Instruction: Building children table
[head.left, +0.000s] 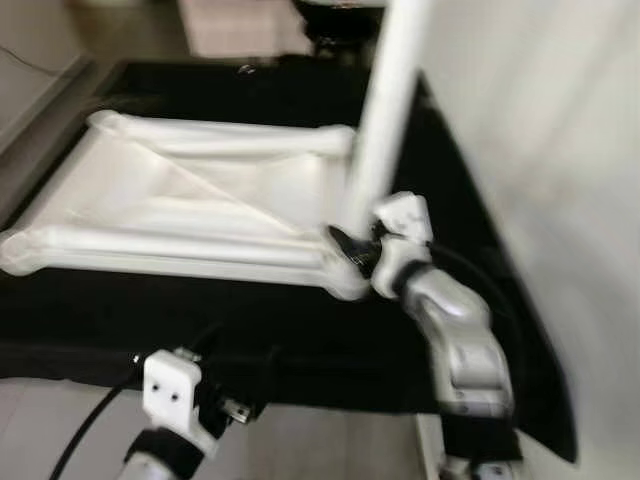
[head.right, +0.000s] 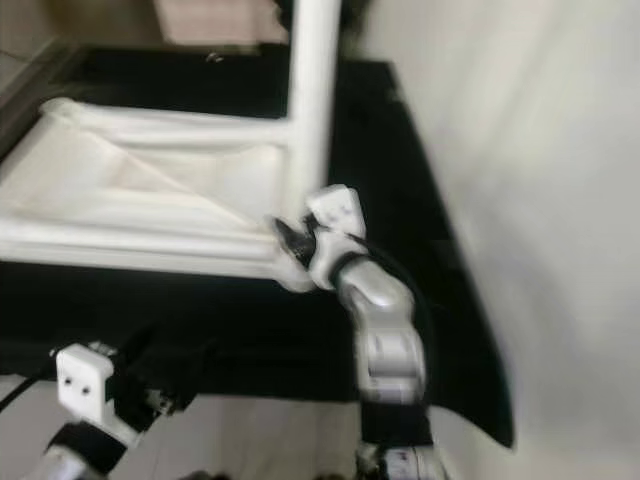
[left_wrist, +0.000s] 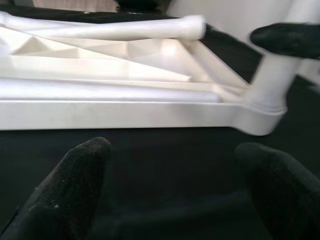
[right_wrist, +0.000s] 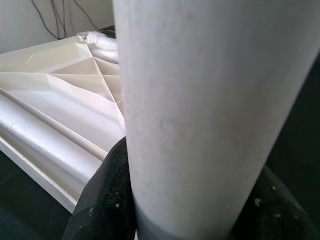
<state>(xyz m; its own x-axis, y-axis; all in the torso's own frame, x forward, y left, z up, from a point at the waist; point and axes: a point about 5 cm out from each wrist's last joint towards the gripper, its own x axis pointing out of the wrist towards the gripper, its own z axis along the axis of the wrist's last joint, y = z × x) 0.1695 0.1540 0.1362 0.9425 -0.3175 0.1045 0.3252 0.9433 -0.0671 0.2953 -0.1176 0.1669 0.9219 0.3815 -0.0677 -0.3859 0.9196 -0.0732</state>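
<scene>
The white tabletop (head.left: 190, 205) lies upside down on a black cloth (head.left: 300, 330), ribbed underside up. At its near right corner a white leg (head.left: 385, 110) stands upright in its socket. The right tool (head.left: 358, 247) is low on that leg, just above the joint. The right wrist view takes us in close: black fingers (right_wrist: 107, 200) hug the leg on both sides, clamped on it, with the diagonal ribs of the tabletop beyond. The head views are blurred, but they show another leg (head.left: 225, 138) lying along the tabletop's far edge. The left tool (left_wrist: 170, 195) hovers at the cloth's near edge, its fingers spread apart and holding nothing. Its wrist view looks across the dark cloth at the tabletop's near rim and the standing leg's base.
</scene>
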